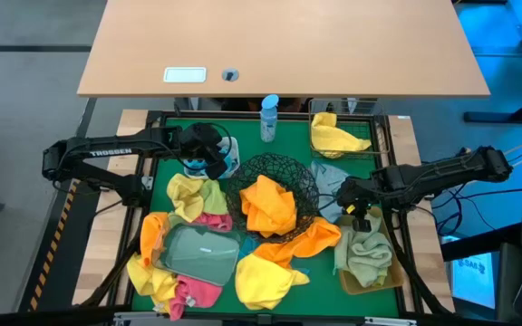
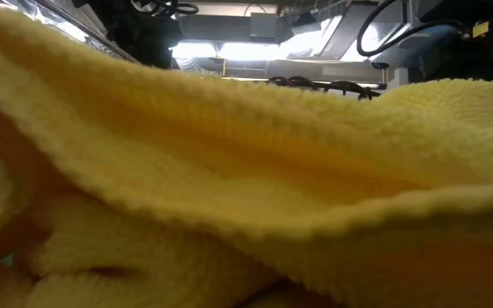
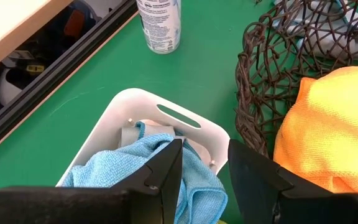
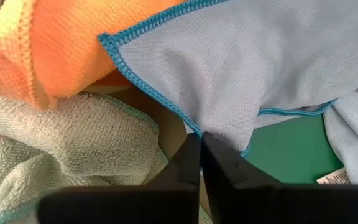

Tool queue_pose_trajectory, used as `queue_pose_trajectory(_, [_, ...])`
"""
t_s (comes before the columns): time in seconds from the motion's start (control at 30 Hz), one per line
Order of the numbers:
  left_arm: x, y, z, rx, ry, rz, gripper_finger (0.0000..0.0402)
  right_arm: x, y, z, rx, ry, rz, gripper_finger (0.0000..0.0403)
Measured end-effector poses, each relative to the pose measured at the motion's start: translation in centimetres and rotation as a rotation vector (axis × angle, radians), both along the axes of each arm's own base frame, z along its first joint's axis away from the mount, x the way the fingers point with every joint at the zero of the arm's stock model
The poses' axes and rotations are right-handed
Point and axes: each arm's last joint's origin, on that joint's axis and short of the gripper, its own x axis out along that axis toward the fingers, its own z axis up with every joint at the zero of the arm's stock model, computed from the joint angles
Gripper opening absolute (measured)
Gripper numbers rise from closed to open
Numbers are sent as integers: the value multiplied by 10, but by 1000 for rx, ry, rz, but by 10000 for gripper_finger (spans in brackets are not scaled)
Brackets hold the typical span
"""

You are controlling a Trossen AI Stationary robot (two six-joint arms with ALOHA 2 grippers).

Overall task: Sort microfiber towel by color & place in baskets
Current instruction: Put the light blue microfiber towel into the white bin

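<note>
My right gripper (image 1: pixel 355 206) (image 4: pixel 201 148) is shut on a pale grey-blue towel (image 1: pixel 330 186) (image 4: pixel 260 62) with a blue stitched hem. That towel lies between the black mesh bowl (image 1: pixel 302 177) and the tan bin (image 1: pixel 383 281). The bowl holds an orange towel (image 1: pixel 265 204), the bin a grey-green towel (image 1: pixel 365 254). My left gripper (image 1: pixel 208 156) (image 3: pixel 205 163) stands open above the white tub (image 3: pixel 166 112), which holds a blue towel (image 3: pixel 104 171). The square wire basket (image 1: pixel 377 149) holds a yellow towel (image 1: pixel 333 136). My right gripper pinches the pale grey-blue towel at its blue-stitched hem (image 4: pixel 191 127) between its two shut fingers. It comes from above, slanting down. The rest of the towel lies spread beyond the fingers, over the orange towel's edge (image 4: pixel 61 56) and the green mat (image 4: pixel 284 149).
A clear tray (image 1: pixel 198 254) lies on yellow and pink towels (image 1: pixel 166 281) at the near left. More yellow and orange towels (image 1: pixel 265 276) lie near the front. A blue-capped bottle (image 1: pixel 269 118) stands at the far edge. A yellow towel (image 2: pixel 246 171) fills the low view.
</note>
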Motion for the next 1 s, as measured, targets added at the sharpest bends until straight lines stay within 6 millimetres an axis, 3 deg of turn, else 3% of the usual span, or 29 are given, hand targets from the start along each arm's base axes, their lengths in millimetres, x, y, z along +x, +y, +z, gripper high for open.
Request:
queue_pose_trajectory(0.2, [0, 0, 0, 0, 0, 0, 124, 1, 0, 3, 1, -4, -1, 4])
queue_pose_trajectory(0.37, [0, 0, 0, 0, 0, 0, 124, 8, 0, 25, -22, -71, -27, 5])
queue_pose_trajectory(0.57, [0, 0, 0, 2, 2, -5, 124, 8, -4, 72, -155, -129, -90, 4])
queue_pose_trajectory(0.73, [2, 0, 2, 9, -23, -8, 124, 10, -8, 121, -242, -289, -137, 2])
queue_pose_trajectory(1.0, [16, 4, 18, 70, -240, -9, 124, 4, -12, 194, -289, -581, -201, 2])
